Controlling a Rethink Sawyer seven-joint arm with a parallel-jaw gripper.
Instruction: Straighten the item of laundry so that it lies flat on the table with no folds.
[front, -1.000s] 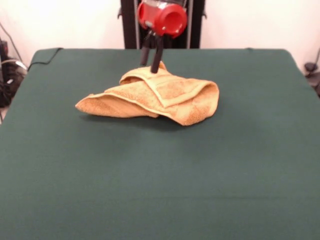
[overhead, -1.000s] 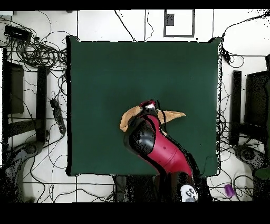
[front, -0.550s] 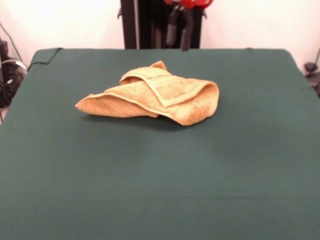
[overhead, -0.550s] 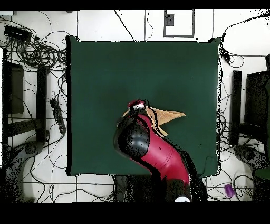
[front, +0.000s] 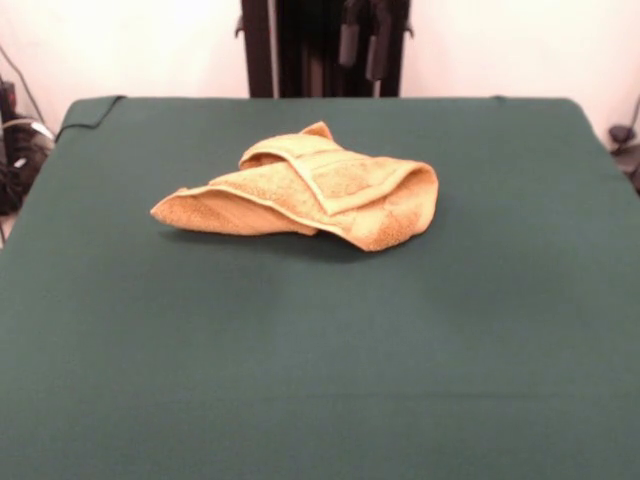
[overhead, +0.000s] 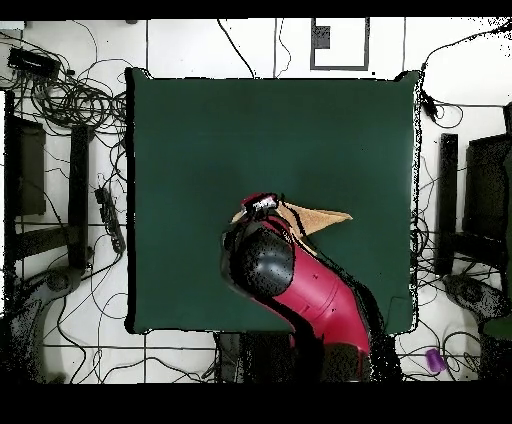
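I've lifted clear — my gripper (front: 362, 45) released, fingers apart, nothing held — leaving the towel (front: 310, 190) below me as bunched and folded as before, so flattening remains.

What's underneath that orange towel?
Only the green table shows around the crumpled towel. Its folds cover their own inner layers and the cloth beneath; from overhead, the arm hides most of it.

Tangled black cables (overhead: 70, 95) on the floor beside a purple object (overhead: 433, 359).
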